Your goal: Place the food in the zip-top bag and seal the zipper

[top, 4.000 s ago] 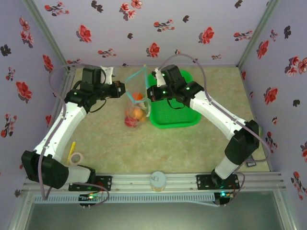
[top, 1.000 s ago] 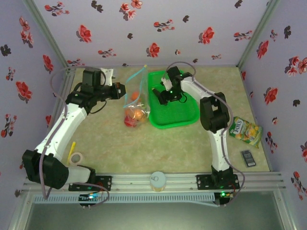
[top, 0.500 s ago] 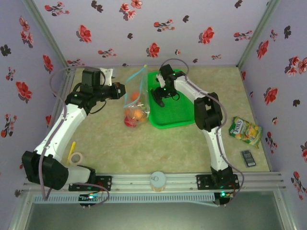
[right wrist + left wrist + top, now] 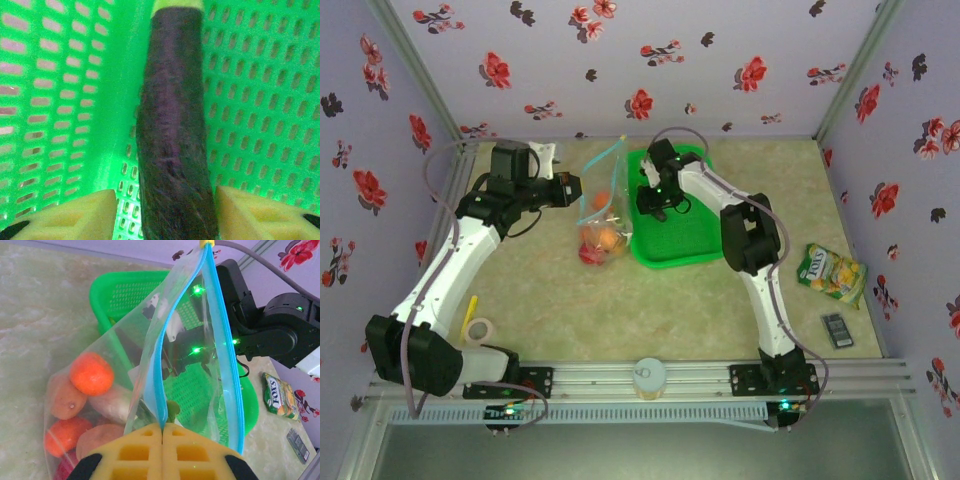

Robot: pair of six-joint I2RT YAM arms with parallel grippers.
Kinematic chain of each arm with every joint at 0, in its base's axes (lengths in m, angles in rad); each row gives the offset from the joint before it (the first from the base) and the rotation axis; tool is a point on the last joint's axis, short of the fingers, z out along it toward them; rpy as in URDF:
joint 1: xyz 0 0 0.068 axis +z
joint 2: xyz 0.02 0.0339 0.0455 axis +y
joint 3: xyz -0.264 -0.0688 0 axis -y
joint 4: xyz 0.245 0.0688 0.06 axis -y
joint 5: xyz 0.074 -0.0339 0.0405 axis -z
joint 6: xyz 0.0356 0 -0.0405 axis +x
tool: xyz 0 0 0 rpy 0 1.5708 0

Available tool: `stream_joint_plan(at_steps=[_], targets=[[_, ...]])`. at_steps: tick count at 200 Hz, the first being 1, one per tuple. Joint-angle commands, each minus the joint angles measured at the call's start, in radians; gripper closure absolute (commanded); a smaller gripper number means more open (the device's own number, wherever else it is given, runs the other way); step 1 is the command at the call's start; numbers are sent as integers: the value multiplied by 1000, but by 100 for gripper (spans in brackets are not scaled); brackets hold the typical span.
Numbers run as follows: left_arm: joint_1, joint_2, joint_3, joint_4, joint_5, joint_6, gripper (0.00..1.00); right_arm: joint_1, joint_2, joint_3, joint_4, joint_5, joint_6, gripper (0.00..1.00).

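Lying lengthwise between the fingers of our right gripper (image 4: pixel 167 212), the dark purple eggplant (image 4: pixel 172 130) is resting on the floor of the green basket (image 4: pixel 260 90). The fingers are standing apart on either side, not clamping it. We are judging it a piece not yet loaded.

Beyond those fingers, beside the basket, the zip-top bag (image 4: pixel 120 350) is hanging from our left gripper (image 4: pixel 162 437), whose yellow pads are pressing together on one side of the mouth. Just past them, inside the film, an orange (image 4: pixel 91 373) and brownish lumps (image 4: pixel 62 397) are sitting. The light-blue zipper (image 4: pixel 222 345) is running away from the pinch, its two sides standing well apart.

We are worrying about three things. The eggplant is smooth and rounded, so fingers closing off its middle may be squeezing it out or tipping it. It is long while the mouth is floppy, so its tip may be catching the rim and dragging the film out of the left pads. Any such tug may also be spilling the pieces inside.
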Motion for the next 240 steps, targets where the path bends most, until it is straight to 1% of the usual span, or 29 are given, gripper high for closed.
stream_joint_plan(at_steps=[1, 38, 51, 74, 90, 111, 127, 147, 173, 189, 209, 225, 240], targets=[[8, -17, 0, 10, 22, 0, 100, 10, 24, -13, -9, -38, 29, 52], [8, -24, -7, 12, 21, -1, 100, 13, 8, -25, -3, 5, 48, 71], [9, -25, -13, 13, 20, -3, 100, 13, -20, -54, 18, 31, 63, 76], [8, -25, -31, 23, 19, -12, 100, 11, -119, -168, 97, 94, 110, 83], [9, -28, -43, 34, 19, -19, 100, 10, -234, -296, 187, 149, 156, 86], [6, -27, -45, 47, 33, -30, 100, 11, -422, -472, 323, 226, 225, 87], [-8, -20, -37, 55, 49, -35, 100, 21, -560, -568, 400, 277, 260, 87], [-35, -9, -27, 72, 48, -41, 100, 56, -715, -635, 458, 350, 273, 88], [-64, 7, -18, 123, 55, -67, 100, 138, -871, -677, 521, 430, 268, 89], [-79, 24, -10, 151, 62, -81, 100, 183, -945, -707, 584, 445, 291, 90], [-99, 42, -5, 183, 65, -99, 100, 223, -1014, -780, 735, 424, 367, 92], [-109, 52, -4, 200, 65, -107, 100, 267, -1030, -819, 849, 443, 404, 92], [-111, 53, -8, 208, 65, -116, 100, 310, -1007, -829, 935, 468, 410, 93]])
